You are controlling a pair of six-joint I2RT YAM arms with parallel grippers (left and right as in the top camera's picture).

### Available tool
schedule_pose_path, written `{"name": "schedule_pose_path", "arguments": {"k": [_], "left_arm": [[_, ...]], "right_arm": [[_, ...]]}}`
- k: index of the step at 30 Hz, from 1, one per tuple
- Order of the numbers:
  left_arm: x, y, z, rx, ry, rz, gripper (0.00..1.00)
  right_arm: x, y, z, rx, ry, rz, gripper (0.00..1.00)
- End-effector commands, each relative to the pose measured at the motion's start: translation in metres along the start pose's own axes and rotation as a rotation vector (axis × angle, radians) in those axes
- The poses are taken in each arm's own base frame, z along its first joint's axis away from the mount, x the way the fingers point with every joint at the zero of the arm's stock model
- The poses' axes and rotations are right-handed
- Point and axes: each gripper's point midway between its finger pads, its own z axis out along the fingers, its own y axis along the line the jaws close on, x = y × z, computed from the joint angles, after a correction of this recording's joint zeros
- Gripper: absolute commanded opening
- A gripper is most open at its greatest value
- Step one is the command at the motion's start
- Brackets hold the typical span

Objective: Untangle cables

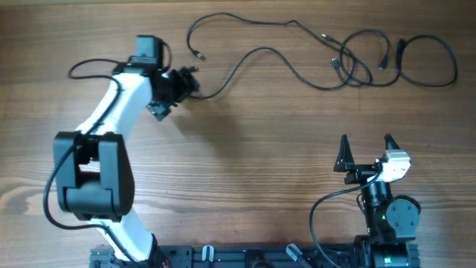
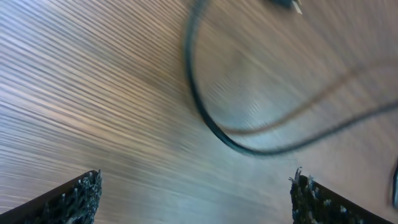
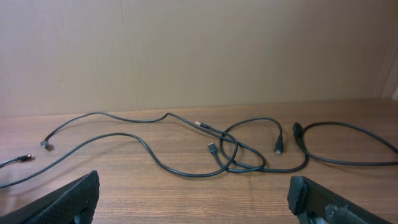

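**Both pincers wide open, cables loose on the bench**

The cables (image 1: pixel 348 65) lie along the far side of the bench (image 1: pixel 245 171), crossing in tangled loops at its right end. One strand trails left and curves just in front of the left pincer (image 1: pixel 184 80), which is spread fully and grips nothing. The right pincer (image 1: pixel 366 141) sits well apart from the tangle, equally wide and empty.

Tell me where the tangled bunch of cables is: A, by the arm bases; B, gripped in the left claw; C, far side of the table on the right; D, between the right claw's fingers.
C: overhead, the cables knot up at the far right, beyond the open, empty right claw.
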Motion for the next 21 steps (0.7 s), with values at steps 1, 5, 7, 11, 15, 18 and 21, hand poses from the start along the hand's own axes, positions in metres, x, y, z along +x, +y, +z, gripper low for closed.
{"name": "schedule_pose_path", "arguments": {"k": [1,5,7,11,15,18,21], "left_arm": [[0.021,-0.021,0.005,0.009,0.023,0.086,1.0],[0.036,-0.032,0.008,0.002,0.03,0.135,1.0],[0.045,-0.039,0.009,0.005,0.039,0.16,1.0],[0.065,-0.049,0.012,-0.003,0.059,0.211,1.0],[0.071,-0.062,-0.001,-0.018,-0.008,0.277,1.0],[0.069,-0.089,-0.038,0.075,-0.104,0.437,1.0],[0.065,-0.121,-0.078,0.183,-0.23,0.62,1.0]], "right_arm": [[-0.002,0.002,-0.001,-0.008,-0.01,-0.018,1.0],[-0.002,0.002,-0.001,-0.008,-0.01,-0.018,1.0],[-0.002,0.002,-0.001,-0.008,-0.01,-0.018,1.0],[-0.002,0.002,-0.001,-0.008,-0.01,-0.017,1.0],[-0.002,0.002,-0.001,-0.008,-0.01,-0.018,1.0],[-0.002,0.002,-0.001,-0.008,-0.01,-0.018,1.0],[-0.002,0.002,-0.001,-0.008,-0.01,-0.018,1.0]]}}
